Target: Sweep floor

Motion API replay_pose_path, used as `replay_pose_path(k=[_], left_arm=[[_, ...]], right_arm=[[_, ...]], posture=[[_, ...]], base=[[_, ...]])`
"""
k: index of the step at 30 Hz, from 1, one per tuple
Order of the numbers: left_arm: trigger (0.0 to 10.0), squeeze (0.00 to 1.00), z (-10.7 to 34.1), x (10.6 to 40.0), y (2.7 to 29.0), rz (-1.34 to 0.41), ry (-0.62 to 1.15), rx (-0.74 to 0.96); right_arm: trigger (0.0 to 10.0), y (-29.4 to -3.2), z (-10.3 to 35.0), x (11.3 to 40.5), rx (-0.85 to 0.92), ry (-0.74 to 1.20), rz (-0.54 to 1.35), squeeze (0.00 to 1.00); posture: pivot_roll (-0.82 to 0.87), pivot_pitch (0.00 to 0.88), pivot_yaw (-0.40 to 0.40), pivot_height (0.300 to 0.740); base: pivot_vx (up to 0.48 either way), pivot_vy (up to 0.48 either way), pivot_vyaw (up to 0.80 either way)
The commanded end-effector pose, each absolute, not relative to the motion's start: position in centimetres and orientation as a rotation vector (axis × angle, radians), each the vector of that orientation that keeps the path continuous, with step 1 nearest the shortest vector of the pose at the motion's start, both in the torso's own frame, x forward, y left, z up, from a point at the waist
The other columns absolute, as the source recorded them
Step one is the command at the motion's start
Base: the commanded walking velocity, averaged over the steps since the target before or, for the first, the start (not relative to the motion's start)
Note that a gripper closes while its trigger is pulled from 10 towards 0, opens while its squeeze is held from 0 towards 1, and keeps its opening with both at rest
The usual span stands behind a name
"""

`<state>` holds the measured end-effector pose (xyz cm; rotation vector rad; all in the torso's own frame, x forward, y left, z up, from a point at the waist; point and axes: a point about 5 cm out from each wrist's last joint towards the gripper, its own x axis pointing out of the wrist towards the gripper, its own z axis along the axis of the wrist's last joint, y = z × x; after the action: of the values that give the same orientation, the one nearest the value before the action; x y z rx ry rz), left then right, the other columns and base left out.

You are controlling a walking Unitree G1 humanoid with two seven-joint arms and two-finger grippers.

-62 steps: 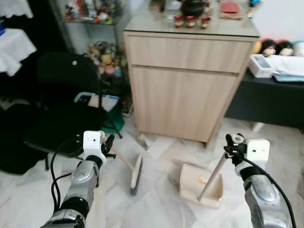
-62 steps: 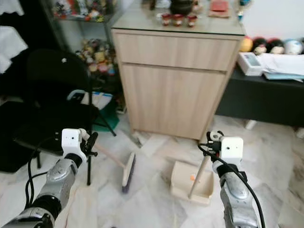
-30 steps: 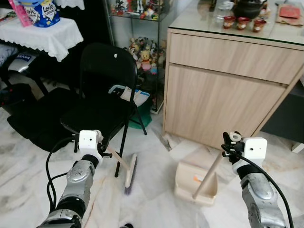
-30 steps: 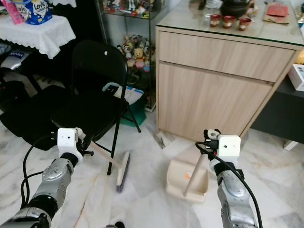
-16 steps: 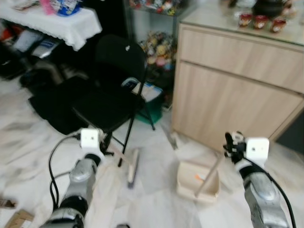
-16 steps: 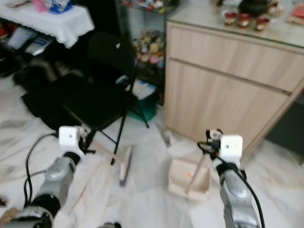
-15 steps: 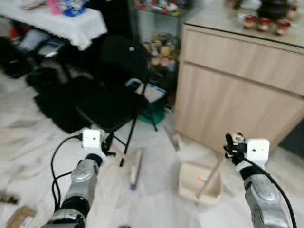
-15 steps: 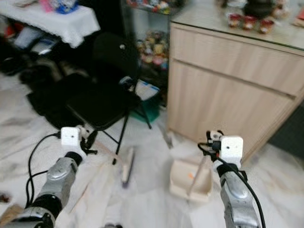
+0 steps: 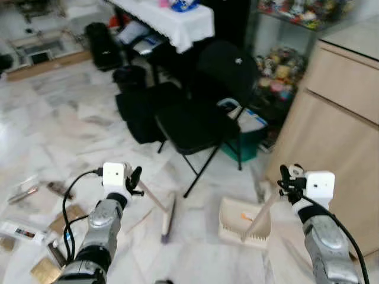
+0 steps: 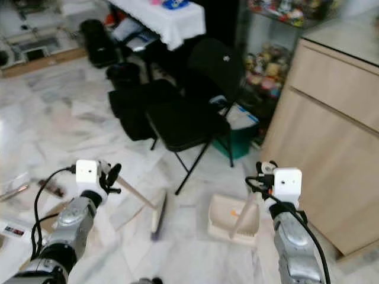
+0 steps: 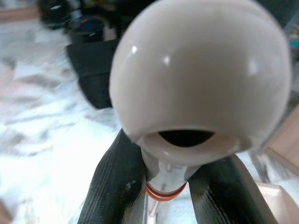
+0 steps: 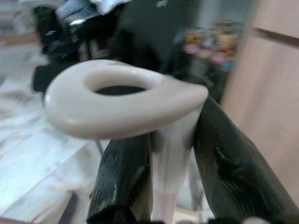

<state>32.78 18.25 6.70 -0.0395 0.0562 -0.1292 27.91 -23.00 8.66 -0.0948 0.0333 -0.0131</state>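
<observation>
My left gripper is shut on the top of the broom's pale handle; its rounded end cap sits between the black fingers. The broom head rests on the marble floor ahead of me. My right gripper is shut on the dustpan's slanted handle, just under its loop end, fingers on both sides. The cream dustpan stands on the floor to the right of the broom head, with a small orange scrap inside.
A black folding chair stands just beyond the broom, with a green box behind it. A wooden cabinet lies to the right. Black bags and a white-clothed table are further back. Litter lies on the floor at left.
The camera has swung left: the cabinet has slid to the right edge and open floor with litter has come into view. Both grippers keep their holds.
</observation>
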Motion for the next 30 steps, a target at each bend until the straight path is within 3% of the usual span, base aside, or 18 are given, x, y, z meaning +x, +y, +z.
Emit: replay_pose_path(k=[1,12,30], left_arm=[[10.0,0.0,7.17,32.84,18.78,-0.116,0.031,-0.028],[10.0,0.0,7.13,32.76,18.94,-0.115,0.033,-0.019],[10.0,0.0,7.17,32.77,18.95,-0.114,0.032,-0.023]], right_arm=[[10.0,-23.25,9.57,28.02,-0.105,-0.006,-0.018,0.0],[10.0,-23.12,9.78,28.06,-0.101,-0.013,-0.006,0.0],[10.0,-22.75,9.85,28.1,-0.102,-0.007,0.033,0.0]], posture=[[0.03,0.102,0.006,0.74],[0.03,0.112,0.006,0.74],[0.03,0.115,0.009,0.74]], base=[[0.0,0.0,0.8],[0.0,0.0,0.19],[0.0,0.0,0.79]])
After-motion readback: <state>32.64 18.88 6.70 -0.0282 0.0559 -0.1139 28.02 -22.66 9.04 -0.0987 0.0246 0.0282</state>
